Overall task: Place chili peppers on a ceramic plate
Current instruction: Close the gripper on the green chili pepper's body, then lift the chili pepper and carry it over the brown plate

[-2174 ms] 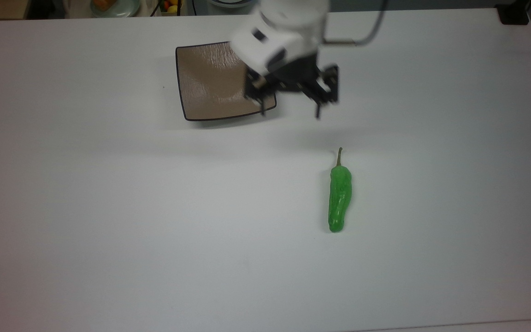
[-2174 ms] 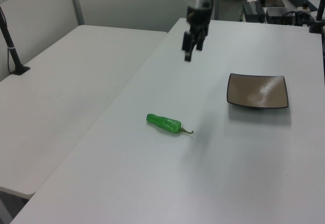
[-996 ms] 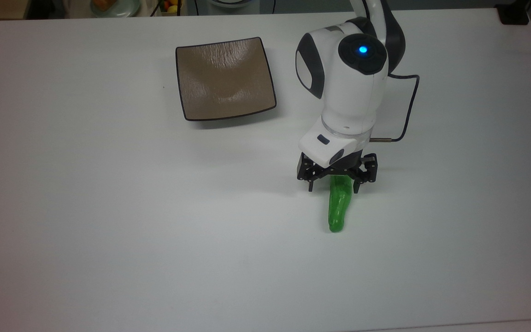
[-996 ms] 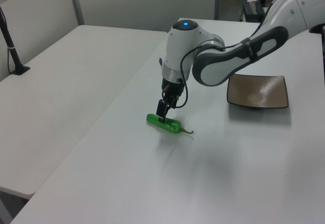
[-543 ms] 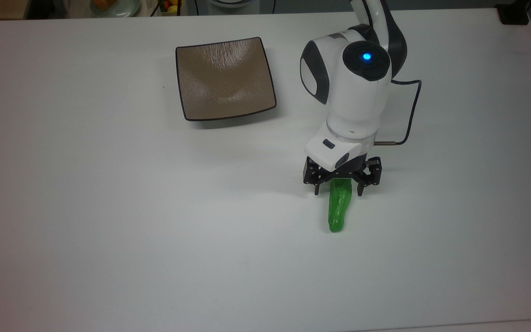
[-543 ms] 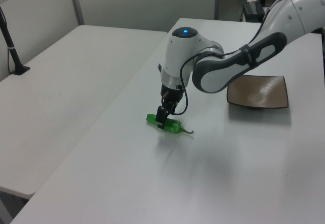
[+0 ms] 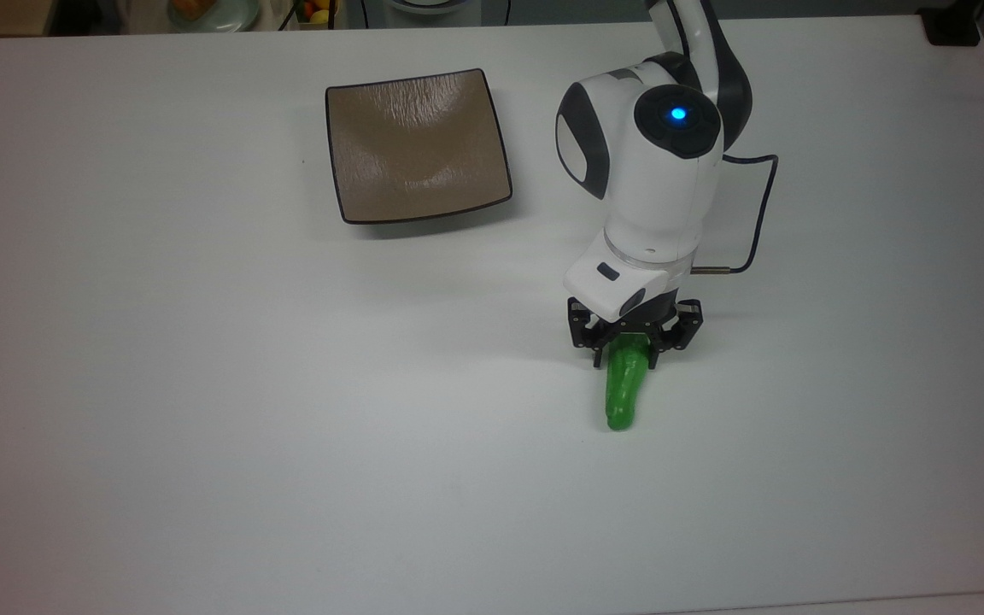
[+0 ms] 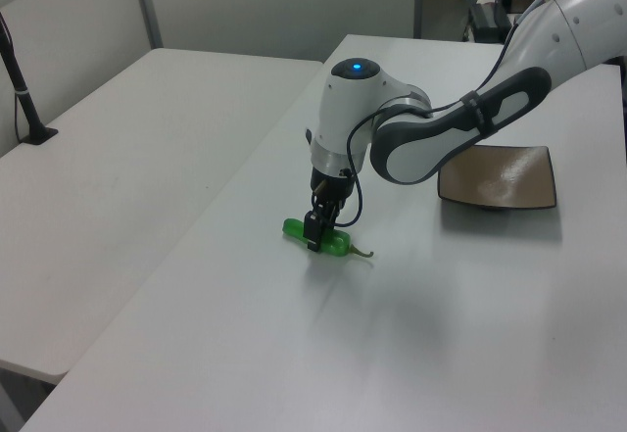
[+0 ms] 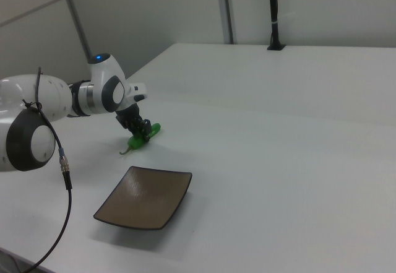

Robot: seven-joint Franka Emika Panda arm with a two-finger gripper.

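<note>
Gripper [image 7: 627, 352] down at table level, fingers [image 7: 599, 354] closing in on both sides of the chili pepper [image 7: 622, 395], not yet clamped, near its stem end. Pepper lying on the white table [image 7: 202, 427], tip toward the top view's bottom edge, thin stem [image 8: 363, 254] poking out past the gripper [image 8: 317, 231] toward the left view's right. Same closing fingers seen in the right view, gripper [image 9: 141, 134] over pepper [image 9: 150, 130]. Ceramic plate [image 7: 418, 145] bare, square, tan-brown with dark rim, flat on table well apart from pepper, toward the top view's upper left. Plate [image 8: 498, 176] at the left view's right; plate [image 9: 146, 197] in the right view's foreground. Blue light lit on arm housing [image 7: 677, 114]. Dark cable [image 7: 761, 213] looping beside the wrist.
</note>
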